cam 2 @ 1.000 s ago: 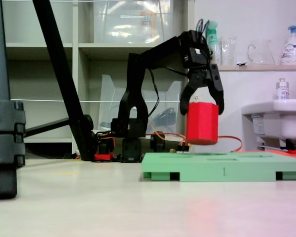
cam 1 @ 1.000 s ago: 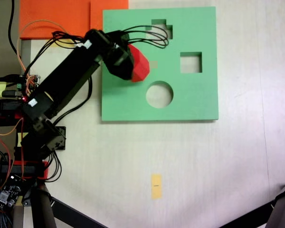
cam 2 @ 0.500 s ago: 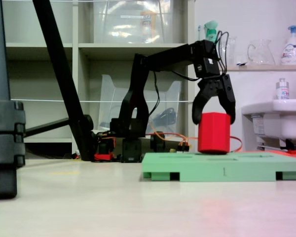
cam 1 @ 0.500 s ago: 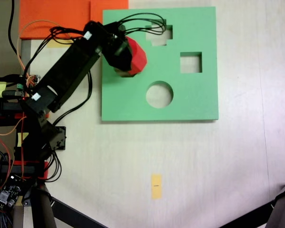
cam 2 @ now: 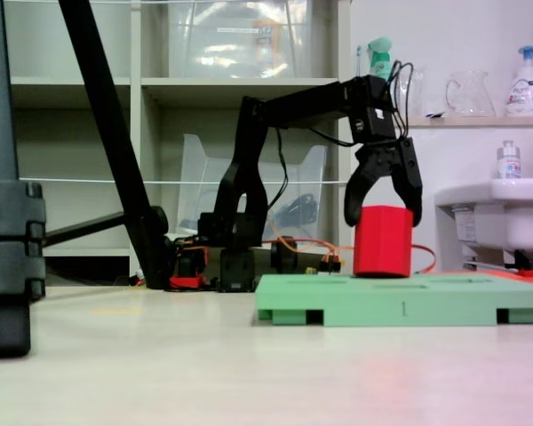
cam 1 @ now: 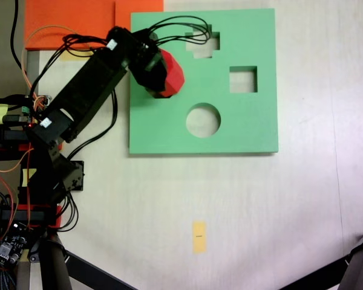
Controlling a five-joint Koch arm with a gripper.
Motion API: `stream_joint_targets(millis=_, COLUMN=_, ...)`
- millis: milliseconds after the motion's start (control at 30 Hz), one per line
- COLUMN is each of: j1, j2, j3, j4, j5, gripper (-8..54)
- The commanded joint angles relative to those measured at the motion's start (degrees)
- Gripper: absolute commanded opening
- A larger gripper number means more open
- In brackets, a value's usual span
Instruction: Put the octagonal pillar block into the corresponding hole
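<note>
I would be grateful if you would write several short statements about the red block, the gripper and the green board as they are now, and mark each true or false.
1. The gripper has its jaws around the top of the octagonal pillar block. True.
2. The block hangs well above the green foam board. False: in the low fixed view its base meets the board's top surface.
3. The round cutout is uncovered. True.
4. The block is over the square cutout. False: from above it is left of that cutout, near the board's left edge.
5. A small yellow tag lies on the table below the board in the fixed view from above. True.
</note>
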Motion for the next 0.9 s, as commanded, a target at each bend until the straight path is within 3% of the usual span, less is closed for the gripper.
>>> stream_joint_targets(millis=0, j1=-1.1, j2=0.9, j3=-0.2, j4=0.5, j5=1.1, gripper=18.7)
stream_joint_targets(millis=267, j1=-2.3, j2=1.8, j3=0.4, j4=2.6, j5=1.6, gripper=18.8)
stream_joint_targets(millis=567, j1=-2.4, j2=3.3, j3=4.1, j4=3.0, j5=11.7, gripper=19.5)
stream_joint_targets(millis=867, j1=-0.5, j2=3.1, j3=5.1, j4=1.5, j5=14.7, gripper=19.5)
